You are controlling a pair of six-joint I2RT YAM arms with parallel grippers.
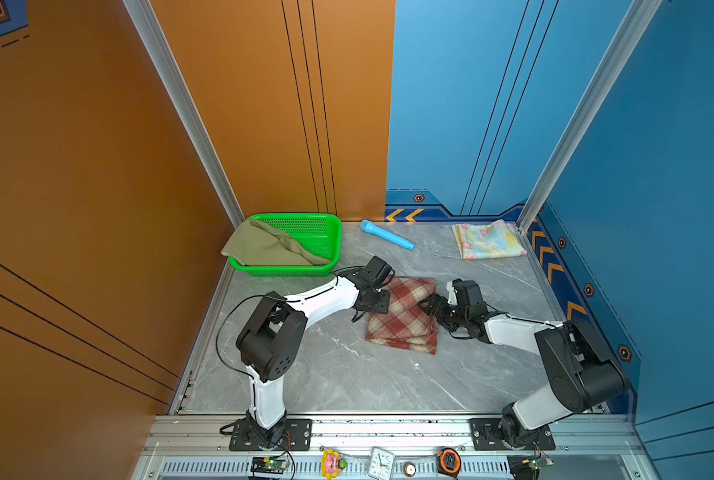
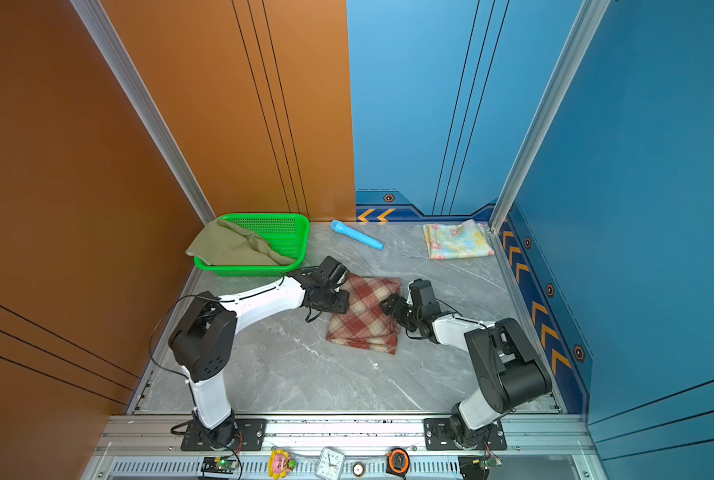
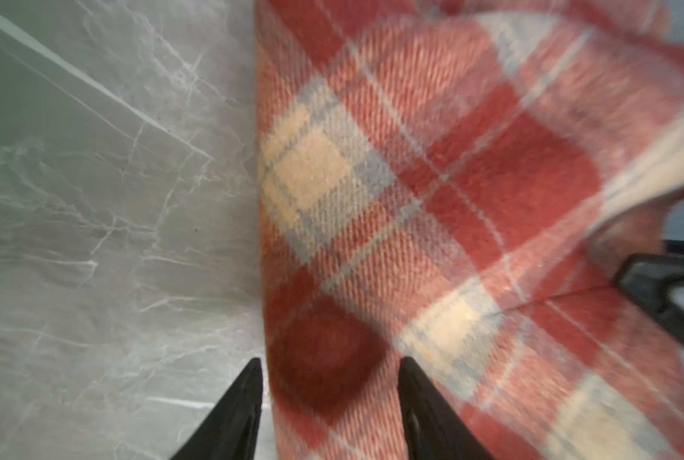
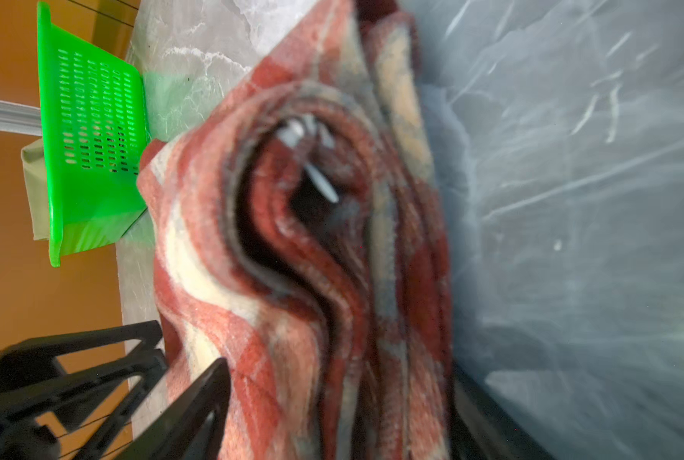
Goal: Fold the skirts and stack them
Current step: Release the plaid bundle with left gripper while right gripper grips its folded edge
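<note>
Where the middle of the grey marbled table (image 1: 347, 374) is shown in both top views, item one is recorded: the plaid skirt (image 1: 405, 320), red and cream, folded into a thick rectangle of several layers and laid flat. Its left edge is met by the left gripper (image 3: 330, 358). In the left wrist view the folded edge is seen filling the gap between the two black fingers (image 3: 236, 410), which are set part open, so the edge is straddled, not pinched. Its right edge is met by the right gripper (image 4: 340, 370). In the right wrist view the stacked layers are flanked by the jaws, which are set wide. That picture is blurred, however, and it cannot be told whether the cloth is pressed or merely straddled.

Item two: the flowered skirt (image 1: 488, 240), pastel blue and yellow with pink blooms, is folded square and placed in the far right corner of the table, well apart from the plaid one.

Item three: the olive skirt (image 1: 263, 247), unfolded and crumpled, is draped in the green basket (image 1: 336, 232) at the far left corner, with one part hung over the basket's left rim.

Item four: a light-blue tube (image 1: 386, 235) is laid on the table between basket and flowered skirt, touching neither.

Item five: a toy flower (image 1: 332, 463), a small clock (image 1: 381, 463) and a tape measure (image 1: 448, 460) are lined along the front rail (image 1: 205, 467) below the table.
</note>
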